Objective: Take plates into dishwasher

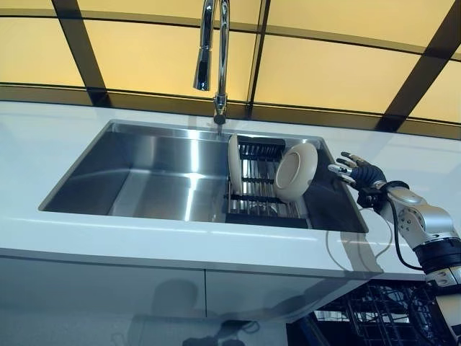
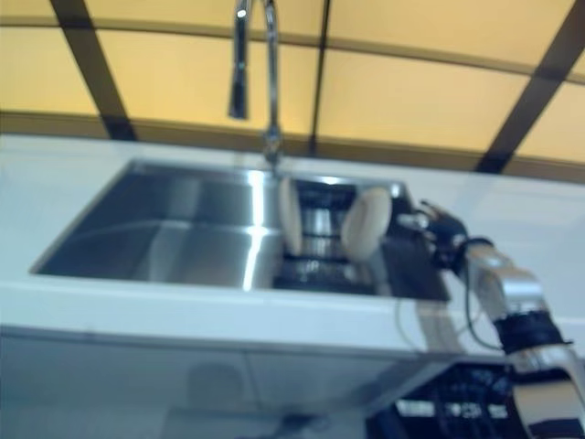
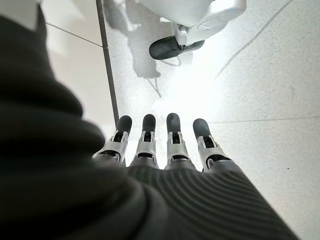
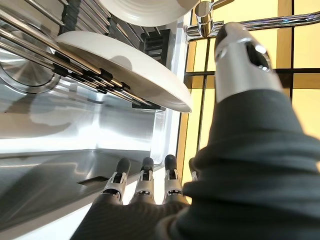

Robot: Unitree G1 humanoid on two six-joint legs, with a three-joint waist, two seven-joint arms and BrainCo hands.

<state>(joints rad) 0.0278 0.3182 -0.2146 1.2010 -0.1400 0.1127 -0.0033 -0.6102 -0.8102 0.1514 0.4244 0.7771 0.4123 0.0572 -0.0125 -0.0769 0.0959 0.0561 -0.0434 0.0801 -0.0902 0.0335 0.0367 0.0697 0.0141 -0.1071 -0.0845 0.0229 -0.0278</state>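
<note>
At three o'clock of the round white plate [image 1: 296, 171], the right hand [image 1: 358, 173] reaches, fingers [image 4: 145, 180] released; a bump might tip it over.

The silver-grey right arm reaches up and forward, its dark-covered right hand [image 1: 358, 173] raised with fingers spread straight, holding nothing. The left hand [image 3: 160, 150] hangs low, fingers straight, empty.

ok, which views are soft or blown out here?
Right eye view: blurred throughout, the plates just smeared shapes. Left eye view: sharp, with a glare streak down the sink floor. Left wrist view: floor blown out beyond the left hand. Right wrist view: crisp, with a bright strip along the sink bottom.
</note>
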